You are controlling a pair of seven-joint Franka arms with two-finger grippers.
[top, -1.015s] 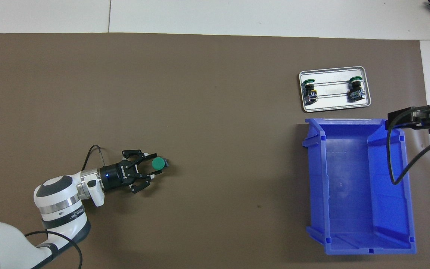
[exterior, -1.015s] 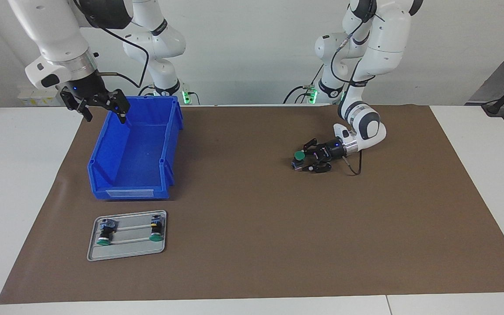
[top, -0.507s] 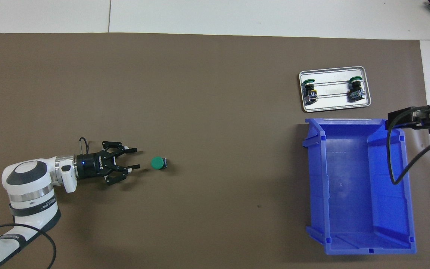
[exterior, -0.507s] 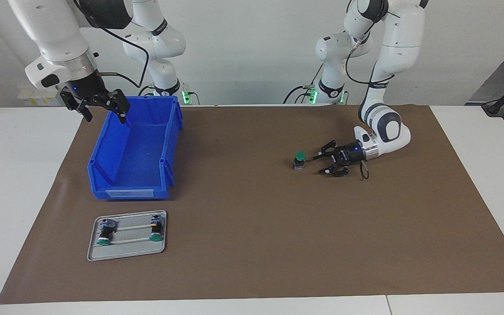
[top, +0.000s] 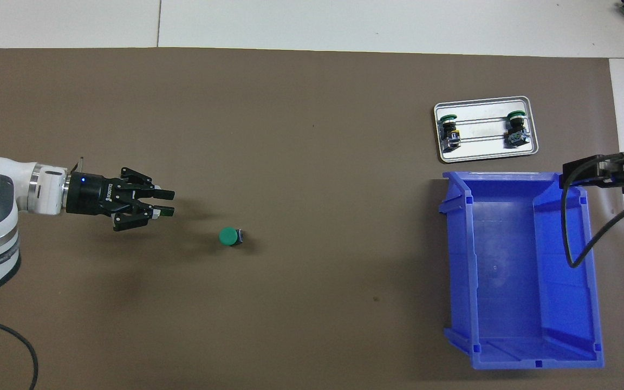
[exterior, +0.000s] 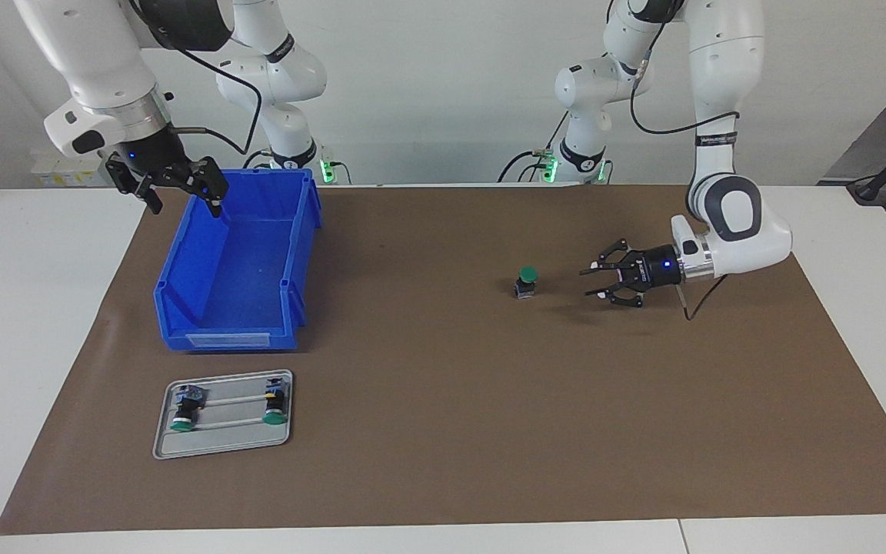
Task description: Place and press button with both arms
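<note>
The button stands upright on the brown mat, green cap up, axis vertical, toward the left arm's end. The left gripper hovers beside it, apart, fingers spread, grasping nothing. The right gripper hangs released over the blue bin rim

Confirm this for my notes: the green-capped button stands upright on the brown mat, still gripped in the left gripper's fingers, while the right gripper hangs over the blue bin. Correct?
Not quite. The button stands alone on the brown mat; the left gripper has let go and drawn back, clear of it, as the facing view shows. The right gripper does hang over the blue bin.
</note>
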